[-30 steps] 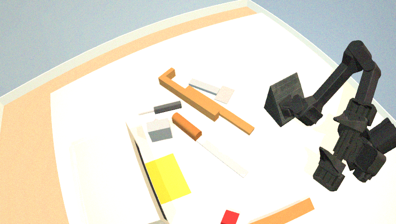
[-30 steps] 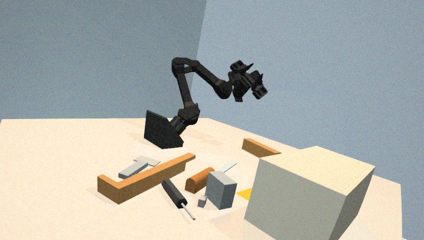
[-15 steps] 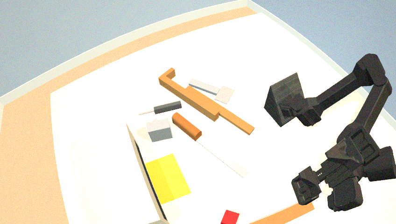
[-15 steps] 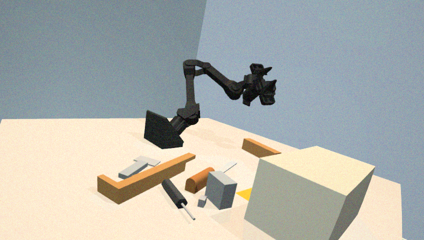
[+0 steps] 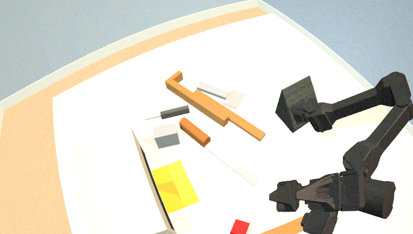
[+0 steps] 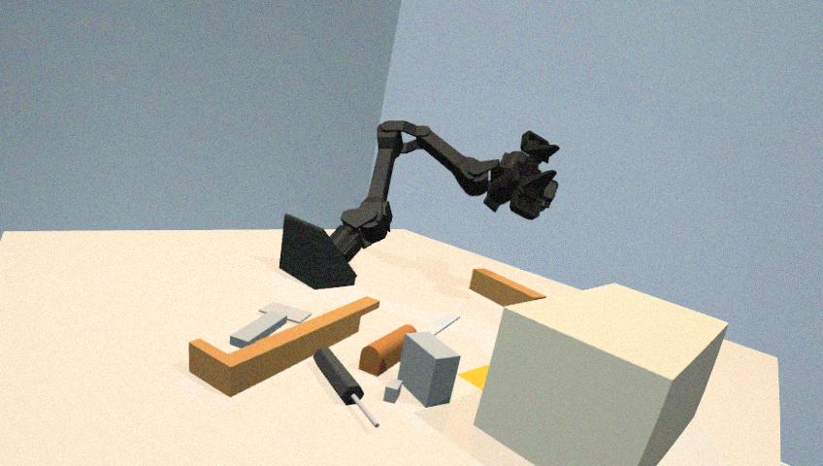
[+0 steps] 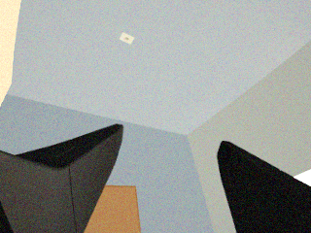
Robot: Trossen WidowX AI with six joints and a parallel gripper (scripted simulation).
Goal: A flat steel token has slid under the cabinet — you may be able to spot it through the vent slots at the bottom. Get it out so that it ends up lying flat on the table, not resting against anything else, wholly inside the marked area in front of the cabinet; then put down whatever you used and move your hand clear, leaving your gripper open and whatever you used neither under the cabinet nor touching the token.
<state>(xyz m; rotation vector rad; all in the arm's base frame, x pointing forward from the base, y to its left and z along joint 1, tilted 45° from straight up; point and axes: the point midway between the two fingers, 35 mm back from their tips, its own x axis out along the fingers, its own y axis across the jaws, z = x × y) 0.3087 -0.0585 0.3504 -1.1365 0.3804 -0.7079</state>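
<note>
My gripper (image 5: pixel 283 196) (image 6: pixel 555 160) (image 7: pixel 171 140) is open and empty, raised high above the table to the right of the cabinet in the top view. The pale cabinet (image 5: pixel 113 188) (image 6: pixel 577 392) stands at the left there, with a dark gap along its base. The token is not visible in any view. The yellow marked area (image 5: pixel 185 185) (image 6: pixel 475 376) lies in front of the cabinet, partly shaded. An orange hooked stick (image 5: pixel 208 107) (image 6: pixel 288 343), an orange-handled spatula (image 5: pixel 194 131) (image 6: pixel 389 349), a black-handled thin rod (image 5: pixel 174 112) (image 6: pixel 338 375) and a grey scraper (image 5: pixel 213 90) (image 6: pixel 259 329) lie on the table.
A grey block (image 5: pixel 167 140) (image 6: pixel 427 369) stands near the cabinet's corner, with a small grey cube (image 6: pixel 392 390) beside it. A red block (image 5: pixel 240 226) and an orange bar (image 5: pixel 282 226) (image 6: pixel 502 288) are at the top view's bottom edge. The wrist view mostly shows walls.
</note>
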